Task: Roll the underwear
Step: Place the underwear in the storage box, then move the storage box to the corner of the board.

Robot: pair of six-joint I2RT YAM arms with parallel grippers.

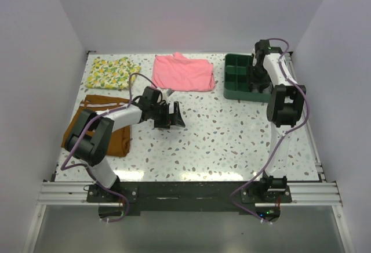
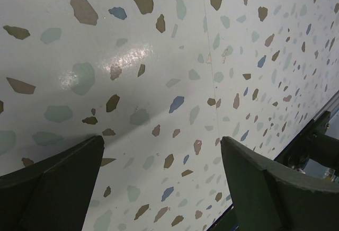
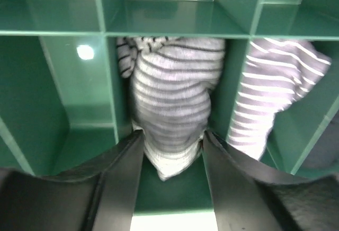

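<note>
Over at the far right of the table (image 1: 220,143), the right arm reaches down into the green divided tray (image 1: 236,80). The underwear (image 3: 172,82) sits there as a bundled roll in one compartment. The right pincer (image 3: 172,138) has a finger against each side of the roll's lower end, but I cannot tell whether it is squeezing or only touching. More striped fabric (image 3: 278,93) fills the neighbouring compartment. The left pincer (image 1: 173,115) hangs wide open and empty above bare table near the middle. Brown shorts (image 1: 119,140) lie on the left, with a pink garment (image 1: 182,72) and a yellow patterned cloth (image 1: 112,73) along the far side.
</note>
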